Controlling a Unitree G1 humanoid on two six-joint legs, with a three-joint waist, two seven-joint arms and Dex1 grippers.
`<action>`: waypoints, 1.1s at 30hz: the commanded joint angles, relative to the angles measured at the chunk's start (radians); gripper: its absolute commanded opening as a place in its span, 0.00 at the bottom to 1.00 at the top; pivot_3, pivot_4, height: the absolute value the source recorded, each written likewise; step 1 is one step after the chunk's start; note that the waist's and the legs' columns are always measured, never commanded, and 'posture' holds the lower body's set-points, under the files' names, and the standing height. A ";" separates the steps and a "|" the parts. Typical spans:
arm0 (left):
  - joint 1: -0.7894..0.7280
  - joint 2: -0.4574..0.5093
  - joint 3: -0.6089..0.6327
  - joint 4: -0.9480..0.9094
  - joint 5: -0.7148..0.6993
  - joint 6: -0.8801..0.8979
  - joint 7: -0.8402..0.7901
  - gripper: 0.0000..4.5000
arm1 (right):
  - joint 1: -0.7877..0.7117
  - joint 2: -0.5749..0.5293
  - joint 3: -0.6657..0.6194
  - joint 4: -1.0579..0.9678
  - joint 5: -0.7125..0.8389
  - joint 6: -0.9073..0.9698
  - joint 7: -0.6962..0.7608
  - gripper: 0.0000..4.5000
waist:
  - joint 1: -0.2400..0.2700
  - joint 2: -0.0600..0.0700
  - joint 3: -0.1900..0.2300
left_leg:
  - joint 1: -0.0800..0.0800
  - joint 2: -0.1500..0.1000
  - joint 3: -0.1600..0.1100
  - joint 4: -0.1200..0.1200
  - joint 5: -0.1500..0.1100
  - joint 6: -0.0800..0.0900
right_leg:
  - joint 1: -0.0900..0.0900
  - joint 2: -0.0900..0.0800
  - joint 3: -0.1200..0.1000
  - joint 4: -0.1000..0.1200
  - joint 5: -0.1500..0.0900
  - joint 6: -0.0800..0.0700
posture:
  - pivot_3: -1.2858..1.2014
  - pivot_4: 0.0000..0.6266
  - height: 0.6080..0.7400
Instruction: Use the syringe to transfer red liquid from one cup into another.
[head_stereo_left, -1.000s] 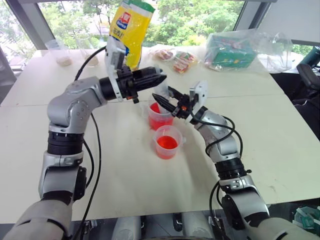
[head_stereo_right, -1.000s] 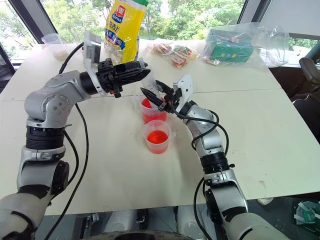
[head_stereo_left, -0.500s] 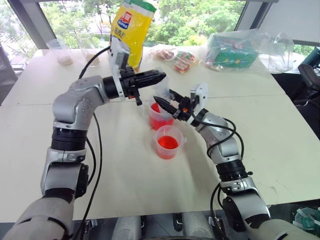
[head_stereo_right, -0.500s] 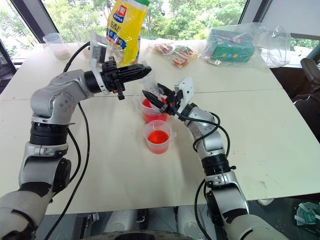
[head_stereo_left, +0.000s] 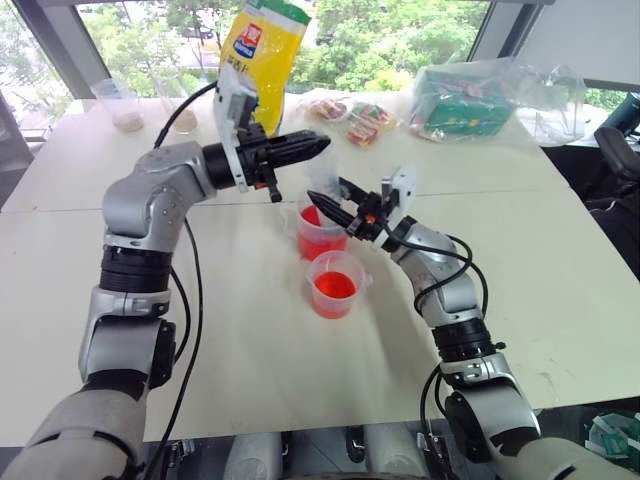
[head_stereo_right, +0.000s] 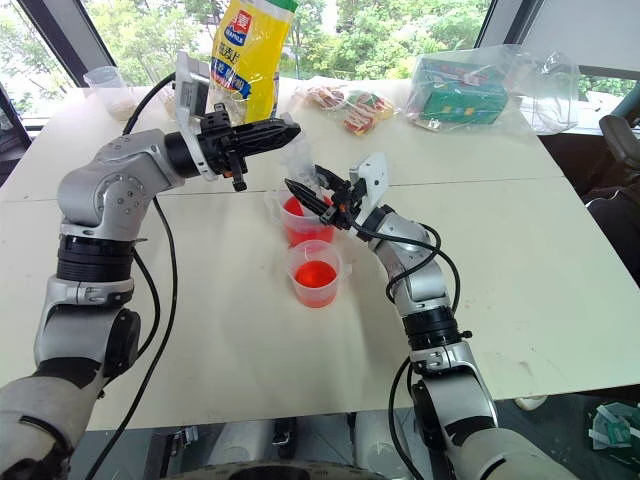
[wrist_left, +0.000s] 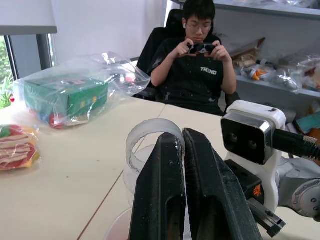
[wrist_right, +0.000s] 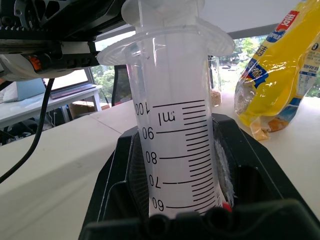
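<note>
Item one, the taller cup (head_stereo_left: 320, 232): clear plastic, tinted by the red liquid (head_stereo_left: 312, 216) it is holding, standing upright on the white table (head_stereo_left: 560, 260). It is serving as landmark for all entries below.

Item two, the syringe (wrist_right: 175, 135): clear barrel with printed scale marks, standing roughly upright directly above the taller cup, lower end reaching down into the cup's mouth. How far it is dipping into the liquid cannot be told.

Item three, the right gripper (head_stereo_left: 335, 200): its black fingers are clamping narrowly around the syringe barrel, just above the taller cup's rim, approaching from the cup's right.

Item four, the left gripper (head_stereo_left: 310, 148): fingers pressed together, gripping the plunger head at the top of the syringe, higher above the taller cup than the right gripper, reaching in from the cup's left.

Item five, the shorter cup (head_stereo_left: 335, 283): clear with a rim tab, also holding red liquid, standing just in front of the taller cup, nearer the robot.

Item six, a yellow bag (head_stereo_left: 262, 55): standing upright well behind the taller cup, towards the window.

Item seven, a person (wrist_left: 197, 65): sitting in a chair beyond the table's far right side, well apart from the taller cup.
</note>
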 joint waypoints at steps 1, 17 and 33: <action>-0.080 0.028 0.083 -0.023 -0.001 -0.074 0.027 0.00 | 0.025 0.002 0.050 -0.003 -0.014 0.016 0.033 0.31 | 0.000 0.000 0.000 | 0.000 0.000 0.000 0.000 0.000 0.000 | 0.000 0.000 0.000 0.000 0.000 0.000 | 0.52 0.24 1.00; -0.095 0.037 0.082 0.002 0.003 -0.097 0.022 0.00 | 0.018 0.007 0.046 -0.004 -0.015 0.015 0.031 0.31 | 0.000 0.000 0.000 | 0.000 0.000 0.000 0.000 0.000 0.000 | 0.000 0.000 0.000 0.000 0.000 0.000 | 0.52 0.24 1.00; 0.019 0.060 0.047 -0.099 -0.018 -0.013 0.015 0.53 | -0.075 0.013 -0.002 -0.079 0.024 0.045 -0.009 0.31 | -0.003 0.000 0.000 | 0.000 0.000 0.000 0.000 0.000 0.000 | 0.000 0.000 0.000 0.000 0.000 0.000 | 0.52 0.24 1.00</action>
